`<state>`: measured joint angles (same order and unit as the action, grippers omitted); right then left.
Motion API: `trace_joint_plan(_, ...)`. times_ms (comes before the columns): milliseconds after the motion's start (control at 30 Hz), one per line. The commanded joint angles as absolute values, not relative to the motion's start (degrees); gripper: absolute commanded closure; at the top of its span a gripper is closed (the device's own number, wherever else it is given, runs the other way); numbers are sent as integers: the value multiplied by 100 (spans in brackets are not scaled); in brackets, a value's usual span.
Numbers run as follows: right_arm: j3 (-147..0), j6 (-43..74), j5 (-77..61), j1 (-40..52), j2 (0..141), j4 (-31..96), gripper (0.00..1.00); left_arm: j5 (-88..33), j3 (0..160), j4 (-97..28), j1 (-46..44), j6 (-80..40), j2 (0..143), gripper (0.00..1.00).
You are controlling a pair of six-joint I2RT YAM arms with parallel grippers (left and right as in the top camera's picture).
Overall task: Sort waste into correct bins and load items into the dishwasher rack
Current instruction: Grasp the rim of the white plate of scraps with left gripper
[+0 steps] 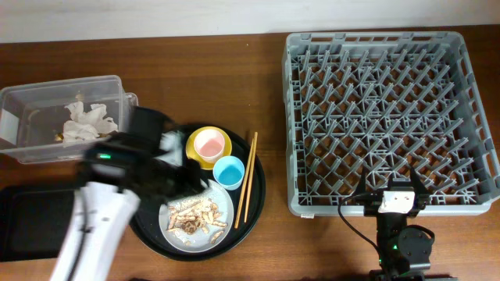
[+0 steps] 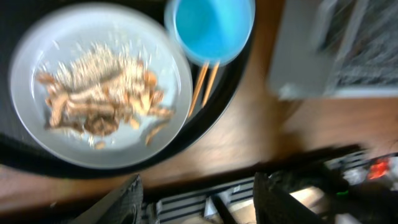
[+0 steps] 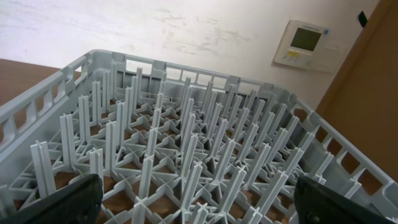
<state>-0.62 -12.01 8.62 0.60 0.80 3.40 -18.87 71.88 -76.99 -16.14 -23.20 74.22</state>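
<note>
Crumpled white tissue (image 1: 87, 121) lies in the clear box (image 1: 47, 90) at the far left. The flat black tray (image 1: 27, 226) lies at the front left. The grey-white plate (image 1: 223, 199) holds beige food scraps (image 1: 194, 215). The pink cup (image 1: 208, 144) sits in the yellow bowl (image 1: 195, 133), beside the light blue cup (image 1: 228, 172) and the chopsticks (image 1: 247, 179). My left gripper (image 1: 186, 178) hovers open and empty over the plate's left edge. The blurred left wrist view shows my left gripper (image 2: 199, 199), plate (image 2: 25, 68), scraps (image 2: 93, 87), blue cup (image 2: 211, 28) and chopsticks (image 2: 205, 84). My right gripper (image 1: 397, 191) is open at the grey rack (image 1: 375, 37).
The dishes all rest on a large round black tray (image 1: 254, 203) on the wooden table. The right wrist view shows my right gripper (image 3: 199, 208) wide open and the rack's upright pegs (image 3: 186, 143), with no items among them. A white wall with a thermostat panel (image 3: 303, 42) stands behind.
</note>
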Motion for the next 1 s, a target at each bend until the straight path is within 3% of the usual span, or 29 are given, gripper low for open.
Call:
trace_joint_plan(0,-32,-1194,950,25,51,370,2,-471,6685,-7653,-2738,-3970,7424,44)
trace_joint_plan(133,-32,-1194,950,25,51,370,2,349,5957,-6858,-3636,-4974,7424,50)
trace_joint_plan(267,-32,-1194,950,25,51,370,2,357,5332,-6020,-4228,-5140,7542,55)
trace_joint_plan(433,-32,-1194,950,25,51,370,2,733,5290,-5892,-4578,-5349,8324,55)
trace_joint_plan(567,-32,-1194,950,25,51,370,2,690,5325,-5874,-4873,-5076,9133,55)
trace_joint_plan(967,-32,-1194,950,25,51,370,2,585,5332,-5642,-4875,-3610,9194,58)
